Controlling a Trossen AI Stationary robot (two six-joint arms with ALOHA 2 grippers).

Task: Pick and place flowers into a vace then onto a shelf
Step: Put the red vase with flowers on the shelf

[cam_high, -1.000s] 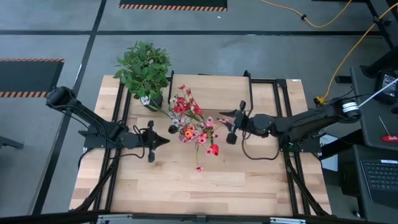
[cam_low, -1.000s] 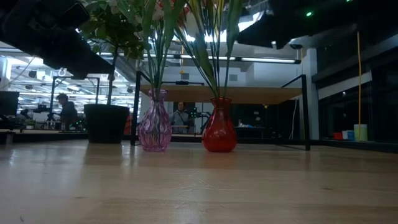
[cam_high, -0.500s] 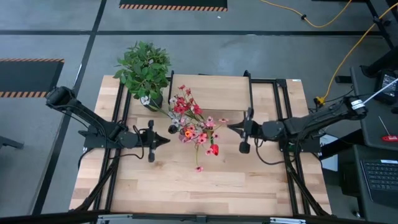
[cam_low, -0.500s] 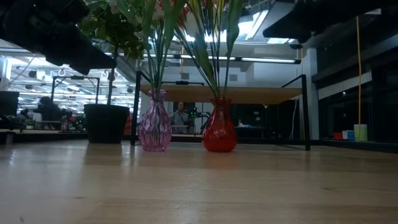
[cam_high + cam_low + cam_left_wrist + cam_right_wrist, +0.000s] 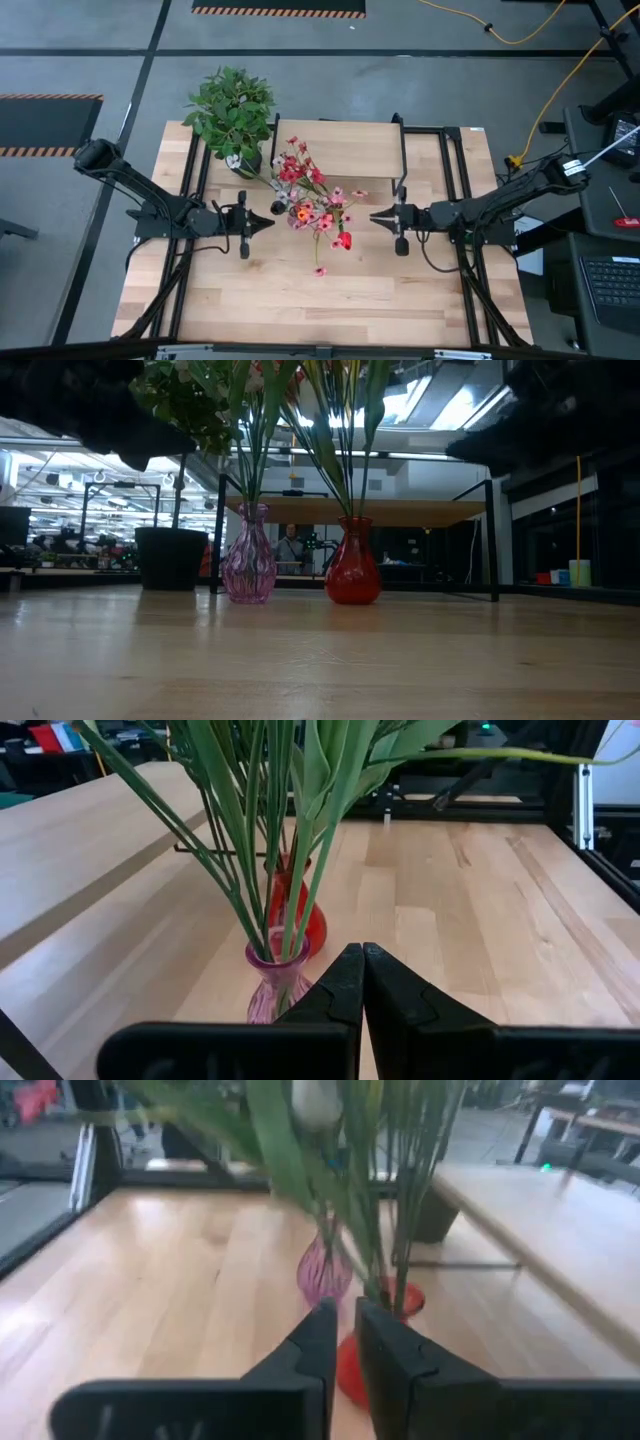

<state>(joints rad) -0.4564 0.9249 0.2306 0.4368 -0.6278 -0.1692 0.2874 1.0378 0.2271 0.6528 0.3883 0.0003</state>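
Glass vases are what matter here: your clear pink glass vase [image 5: 248, 554] and red glass vase [image 5: 352, 561], both holding the long-stemmed pink, red and white artificial flowers [image 5: 312, 203], stand upright on the light-wood tabletop [image 5: 260, 300], between the two arms and in front of the low light-wood shelf on black legs [image 5: 345, 145]. Right gripper [image 5: 381, 216] sits just beside the red one, jaws a narrow slit, empty. Left gripper [image 5: 264, 224] is pinched shut, just as near the pink. Blooms hide both vases from above.

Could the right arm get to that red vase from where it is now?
Probably yes. The right end effector hangs just beside the red vase, facing it, with bare tabletop between; only the flower stems lean into its path.
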